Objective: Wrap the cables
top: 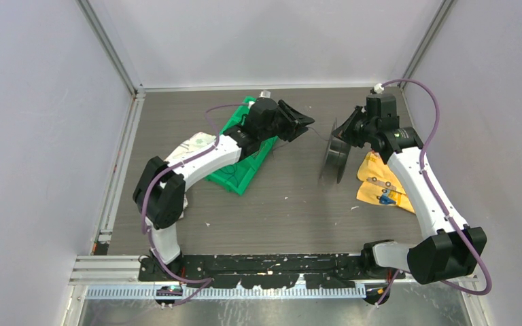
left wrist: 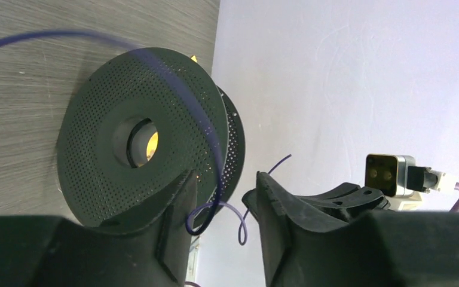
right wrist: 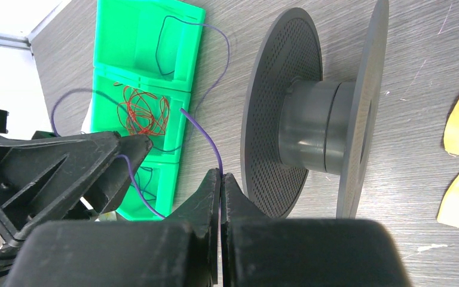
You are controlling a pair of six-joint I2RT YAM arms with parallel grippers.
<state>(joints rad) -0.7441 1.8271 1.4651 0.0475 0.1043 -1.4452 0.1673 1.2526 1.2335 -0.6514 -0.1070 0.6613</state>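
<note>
Three-compartment green tray (right wrist: 110,36), red cables (right wrist: 146,113) in middle

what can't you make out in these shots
- Top view: purple wire too thin to follow.
- Left wrist view: wire blurred across the spool; left end effector cut off by the bottom edge.
- Right wrist view: green tray, near compartment partly hidden behind that end effector.

The table (top: 292,197) is viewed from above, behind the arm bases. The spool (left wrist: 95,149) is seen close up by both wrist cameras, which face one another, and is shared by all views.
</note>
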